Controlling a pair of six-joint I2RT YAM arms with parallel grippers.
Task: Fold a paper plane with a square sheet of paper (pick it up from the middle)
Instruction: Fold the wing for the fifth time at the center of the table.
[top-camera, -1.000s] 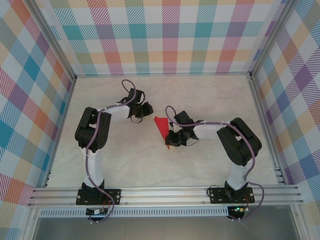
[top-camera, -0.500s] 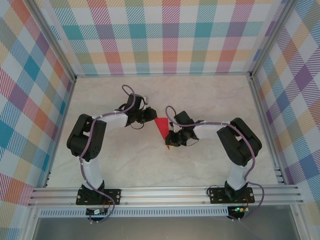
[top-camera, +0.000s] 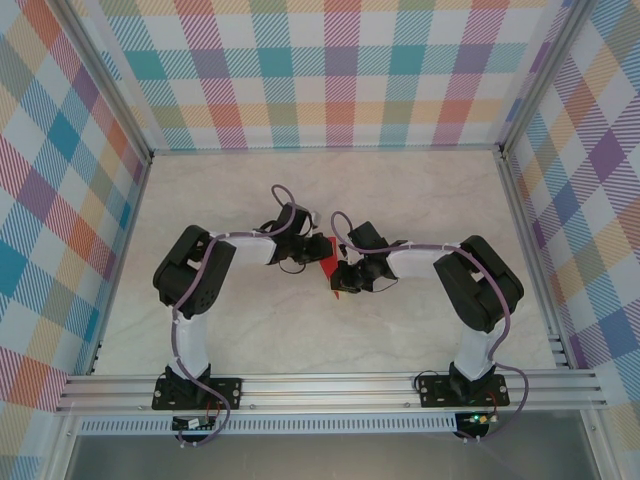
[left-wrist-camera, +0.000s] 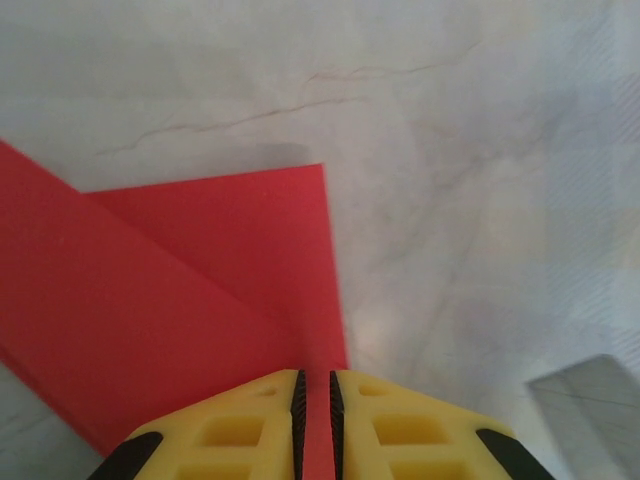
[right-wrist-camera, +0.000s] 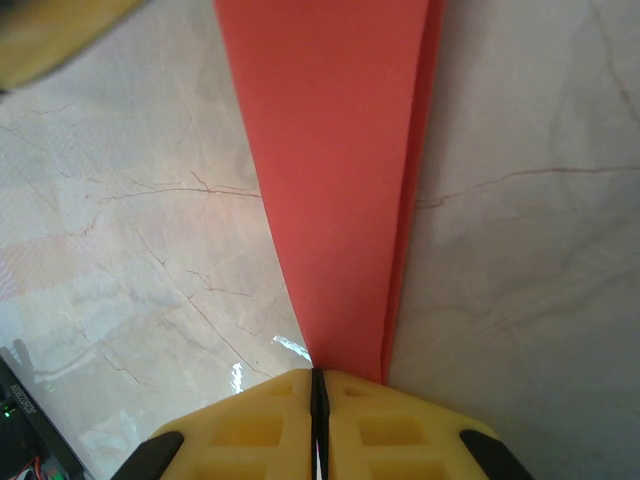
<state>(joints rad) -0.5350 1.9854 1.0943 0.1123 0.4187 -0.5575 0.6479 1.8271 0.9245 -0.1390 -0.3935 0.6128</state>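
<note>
The square sheet of paper (top-camera: 324, 263) is bright red and folded into a long tapering shape, lying on the marble table between the two arms. In the right wrist view the sheet (right-wrist-camera: 330, 180) narrows down into my right gripper (right-wrist-camera: 318, 372), which is shut on its narrow end; from above that gripper (top-camera: 341, 279) is at the paper's near tip. My left gripper (top-camera: 318, 250) is at the paper's far left edge. Seen from the left wrist, its yellow fingers (left-wrist-camera: 250, 425) are shut to a thin slit (left-wrist-camera: 316, 376) over the folded layers (left-wrist-camera: 200, 280), with red showing in the slit.
The marble tabletop (top-camera: 400, 190) is walled by checked panels, with aluminium rails (top-camera: 330, 385) along the near edge. A blurred yellow finger of the left gripper (right-wrist-camera: 50, 30) is at the top left of the right wrist view. Free table lies behind and to both sides.
The left arm has swung right, bringing its gripper from left of the paper onto the paper's far left edge. The right arm and the paper have stayed put.
</note>
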